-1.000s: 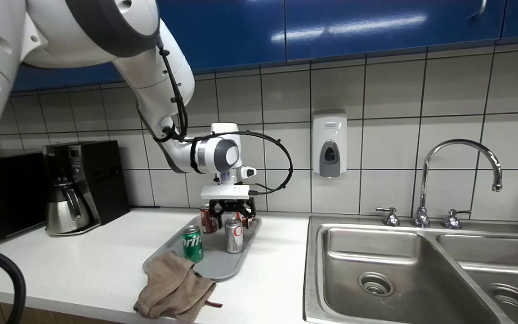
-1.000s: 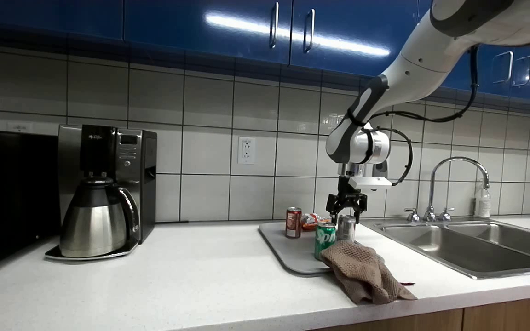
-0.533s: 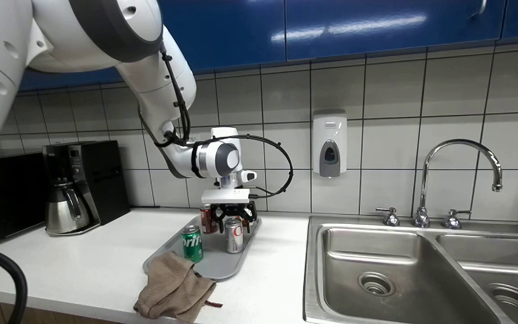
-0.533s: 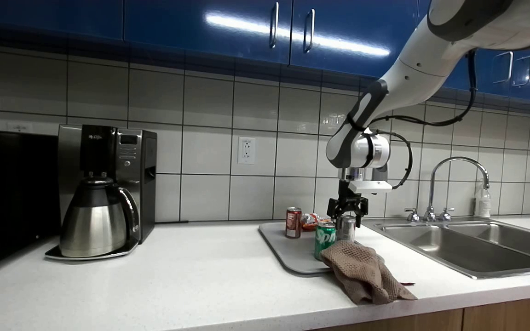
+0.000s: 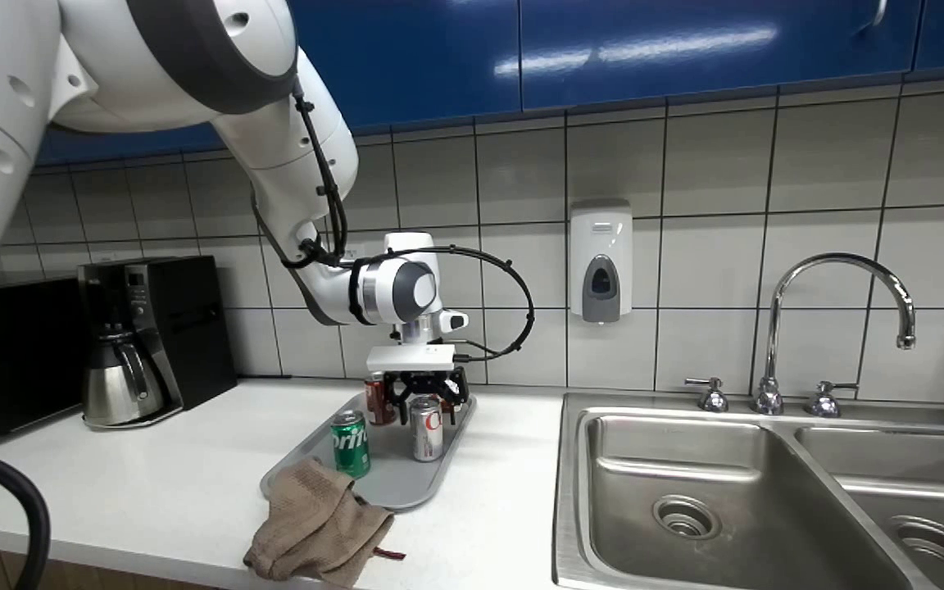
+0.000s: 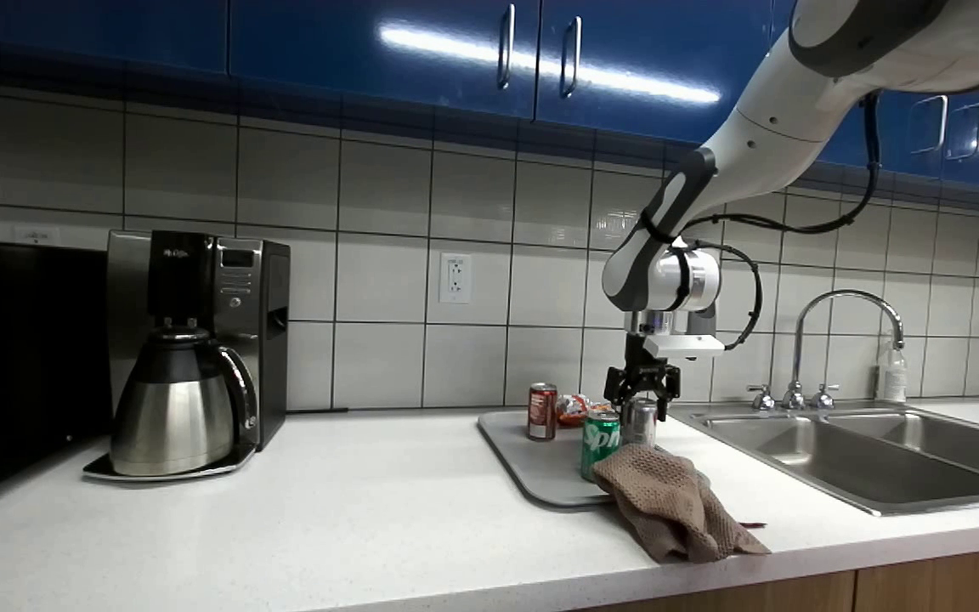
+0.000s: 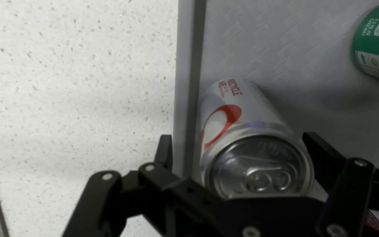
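A silver can with red print (image 5: 428, 442) stands upright on a grey tray (image 5: 397, 487); it also shows in the wrist view (image 7: 242, 105). My gripper (image 5: 427, 415) is open and points down over this can. In the wrist view its fingers (image 7: 238, 143) are on either side of the can's top. A gap shows at the left finger; the right finger is close to the rim, and I cannot tell whether it touches. A green Sprite can (image 6: 599, 449) and a dark red can (image 6: 542, 412) stand on the tray. An orange and white packet (image 6: 573, 410) lies behind them.
A brown cloth (image 5: 316, 524) lies over the tray's front edge. A steel double sink (image 5: 685, 565) with a curved faucet (image 5: 841, 260) is on one side. A coffee maker (image 6: 251, 340) with a steel carafe (image 6: 173, 416) is on the other. The tiled wall (image 6: 379, 272) is behind.
My arm and open gripper have moved slightly down toward the silver can between one second and half a second ago. Since then nothing visibly differs. The cans, tray and cloth have not moved.
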You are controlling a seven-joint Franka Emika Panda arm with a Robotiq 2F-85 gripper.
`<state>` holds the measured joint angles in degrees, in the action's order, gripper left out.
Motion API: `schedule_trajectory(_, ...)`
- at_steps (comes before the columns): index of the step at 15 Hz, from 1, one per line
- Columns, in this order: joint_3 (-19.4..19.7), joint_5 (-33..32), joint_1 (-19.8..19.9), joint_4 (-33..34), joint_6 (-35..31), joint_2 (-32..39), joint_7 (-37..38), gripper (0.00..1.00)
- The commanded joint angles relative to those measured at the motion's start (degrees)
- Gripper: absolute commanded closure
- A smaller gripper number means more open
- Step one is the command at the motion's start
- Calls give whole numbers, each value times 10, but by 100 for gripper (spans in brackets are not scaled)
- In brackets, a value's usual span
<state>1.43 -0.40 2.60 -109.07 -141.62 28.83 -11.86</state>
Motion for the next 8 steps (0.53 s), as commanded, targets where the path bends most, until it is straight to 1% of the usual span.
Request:
schedule_trajectory(1, -1, -12, 0, -1, 5, -7, 18, 0)
schedule_trajectory(5, 0, -11, 0, 1, 20, -15, 22, 0)
schedule_trajectory(7, 4, -12, -4, 6, 29, -14, 36, 0)
schedule_trajectory(8, -6, -5, 6, 2, 5, -3, 13, 0)
